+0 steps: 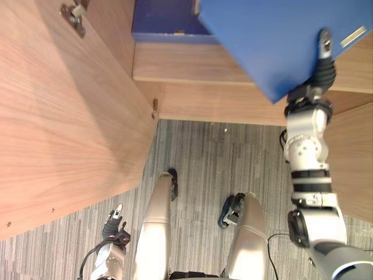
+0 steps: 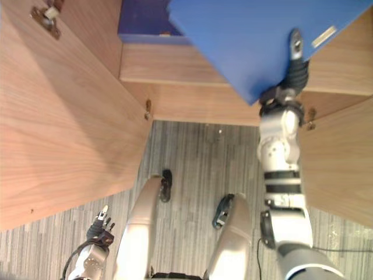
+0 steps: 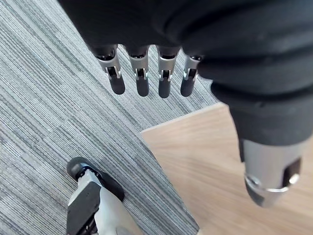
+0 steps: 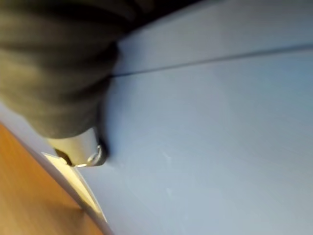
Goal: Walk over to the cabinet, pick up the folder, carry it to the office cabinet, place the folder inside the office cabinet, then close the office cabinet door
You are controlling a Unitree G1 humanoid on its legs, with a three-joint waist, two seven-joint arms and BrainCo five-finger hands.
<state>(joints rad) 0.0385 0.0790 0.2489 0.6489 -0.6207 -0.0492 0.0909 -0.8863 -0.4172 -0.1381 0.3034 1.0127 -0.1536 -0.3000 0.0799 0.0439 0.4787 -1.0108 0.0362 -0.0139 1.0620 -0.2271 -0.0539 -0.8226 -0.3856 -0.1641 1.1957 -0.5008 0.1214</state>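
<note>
A large blue folder [image 1: 274, 41] hangs tilted in front of the wooden office cabinet [image 1: 192, 67], its lower corner over the cabinet's front board. My right hand [image 1: 324, 46] is raised to it, the thumb lying flat on the folder's upper face near a pale label; the fingers are hidden beneath. Close up, the thumb [image 4: 83, 147] presses on the folder's blue surface [image 4: 220, 137]. My left hand [image 1: 115, 224] hangs low at my side above the carpet, its fingers [image 3: 142, 81] straight and holding nothing.
The cabinet's left door [image 1: 64, 116] stands swung open, with a metal hinge [image 1: 73, 14] at its top. A right door panel [image 1: 355, 163] sits beside my right arm. A dark blue object [image 1: 166, 20] rests inside the cabinet. Grey striped carpet [image 1: 198, 157] lies below.
</note>
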